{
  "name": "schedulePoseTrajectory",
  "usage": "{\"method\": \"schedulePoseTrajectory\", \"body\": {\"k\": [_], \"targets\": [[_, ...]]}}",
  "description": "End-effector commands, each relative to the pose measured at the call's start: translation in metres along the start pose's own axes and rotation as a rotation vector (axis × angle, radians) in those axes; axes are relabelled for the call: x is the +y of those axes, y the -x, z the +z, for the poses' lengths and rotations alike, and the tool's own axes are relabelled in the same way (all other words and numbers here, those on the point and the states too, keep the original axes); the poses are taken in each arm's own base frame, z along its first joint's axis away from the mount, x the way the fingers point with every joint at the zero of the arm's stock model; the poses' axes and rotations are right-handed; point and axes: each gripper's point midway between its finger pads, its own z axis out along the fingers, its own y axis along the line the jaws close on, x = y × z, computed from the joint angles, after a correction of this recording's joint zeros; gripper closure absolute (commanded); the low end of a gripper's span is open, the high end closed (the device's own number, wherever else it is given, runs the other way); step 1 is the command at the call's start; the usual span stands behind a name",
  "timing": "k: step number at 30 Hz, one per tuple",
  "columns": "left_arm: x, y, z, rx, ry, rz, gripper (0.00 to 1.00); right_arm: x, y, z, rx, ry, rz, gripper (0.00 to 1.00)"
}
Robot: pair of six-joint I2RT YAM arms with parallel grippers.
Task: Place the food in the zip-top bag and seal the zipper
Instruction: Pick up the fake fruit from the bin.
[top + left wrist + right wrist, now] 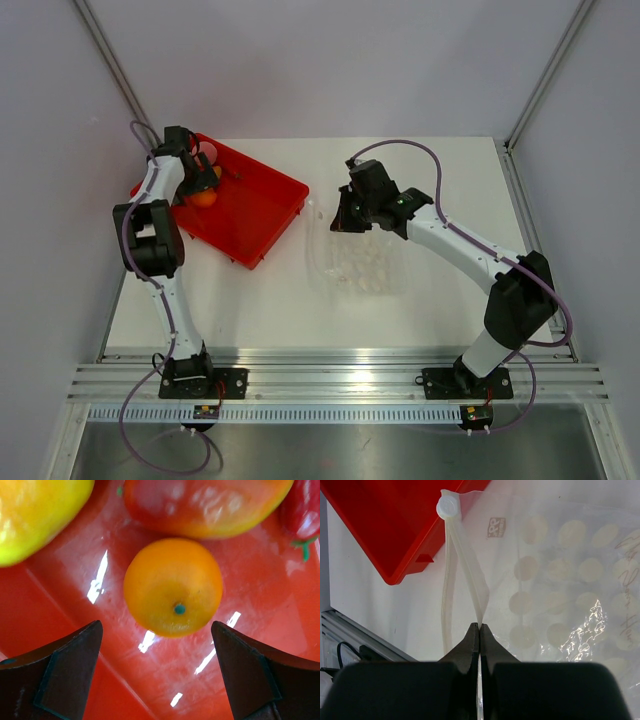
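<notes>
Left wrist view: the left gripper [156,642], spread wide, hangs over a small round orange toy fruit [173,586] just ahead between its fingers in the red plastic tray [60,605], seemingly lined up to grab it. The right gripper [479,630] pinches the pale zipper strip [466,560] of the crinkly transparent bag [560,580], likely holding the mouth open.

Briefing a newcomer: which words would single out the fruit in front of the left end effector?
Start at the red tray on the left of the table, where the left end effector hangs open. Just ahead of its fingers lies a small orange ball with a green dot; its neighbours are larger and blotched yellow or red.
</notes>
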Motion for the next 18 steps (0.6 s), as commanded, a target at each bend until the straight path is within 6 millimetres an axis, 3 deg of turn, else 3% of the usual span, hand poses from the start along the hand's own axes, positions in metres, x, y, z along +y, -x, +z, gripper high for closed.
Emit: {"method": "schedulePoseTrajectory", "body": {"k": [1, 12, 15, 18], "targets": [[-0.015, 0.033, 0.005, -0.073, -0.062, -0.035, 0.07, 0.01, 0.003, -0.003, -0.018, 0.037, -0.008, 1.0], [-0.023, 0.031, 0.027, -0.052, -0.094, -0.031, 0.14, 0.009, 0.004, -0.009, -0.03, 0.028, -0.005, 1.0], [-0.025, 0.029, 0.025, -0.049, -0.101, -0.028, 0.25, 0.009, 0.004, -0.011, -0.034, 0.025, 0.0, 1.0], [-0.026, 0.031, 0.01, -0.07, -0.12, -0.029, 0.62, 0.009, 0.003, -0.009, -0.025, 0.027, 0.003, 1.0]]}}
